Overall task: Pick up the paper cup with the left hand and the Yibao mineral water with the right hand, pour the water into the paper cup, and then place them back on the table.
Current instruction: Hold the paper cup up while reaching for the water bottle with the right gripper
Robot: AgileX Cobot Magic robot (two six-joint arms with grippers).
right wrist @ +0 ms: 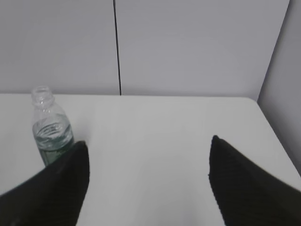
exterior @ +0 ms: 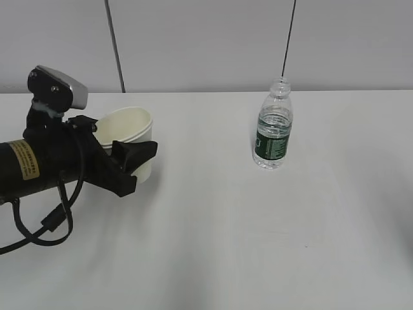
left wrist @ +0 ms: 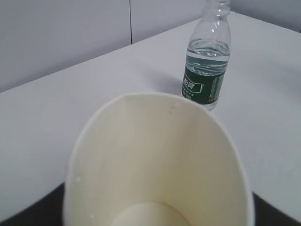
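Fingers (exterior: 132,161) of our left hand (exterior: 122,158) pinch the cup (exterior: 129,139), which is held at nine o'clock above the table (exterior: 213,245) with its mouth squeezed out of round. Our right hand (right wrist: 148,155) hangs with fingers spread wide, nothing between them. Bottle (exterior: 273,126) stands upright, uncapped, at one o'clock, well apart from the cup.

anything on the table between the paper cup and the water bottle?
Nothing: only bare table between the paper cup and the Yibao mineral water, clearest in the exterior view.
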